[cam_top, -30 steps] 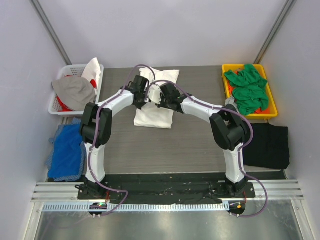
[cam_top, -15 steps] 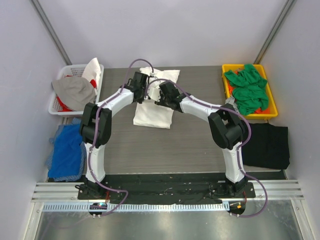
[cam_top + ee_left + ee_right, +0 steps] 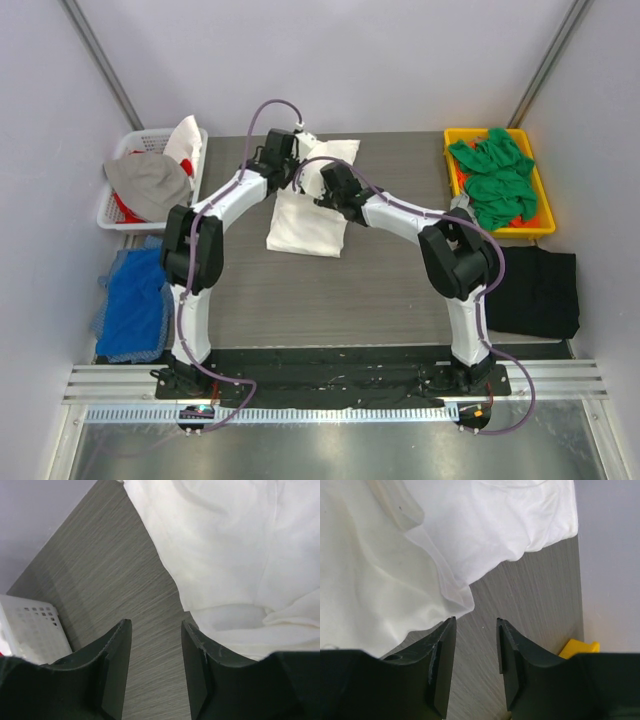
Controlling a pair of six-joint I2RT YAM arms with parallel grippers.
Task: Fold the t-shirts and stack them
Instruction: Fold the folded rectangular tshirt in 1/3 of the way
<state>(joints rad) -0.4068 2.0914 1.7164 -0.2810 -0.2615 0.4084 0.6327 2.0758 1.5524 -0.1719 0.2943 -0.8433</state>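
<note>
Lengthwise, white t-shirt (image 3: pixel 303 228) runs near-to-far; left end effector (image 3: pixel 155 626), right end effector (image 3: pixel 475 622) parted, empty.

White t-shirt (image 3: pixel 305 225) partly hidden under right arm (image 3: pixel 395 213)

both arms reach forward — left tool (image 3: pixel 154 626) and right tool (image 3: pixel 475 622) parted, empty.

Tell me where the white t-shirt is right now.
In the top view, the white t-shirt lies on the far middle of the table, between the white basket at left and the yellow tray at right.
</note>
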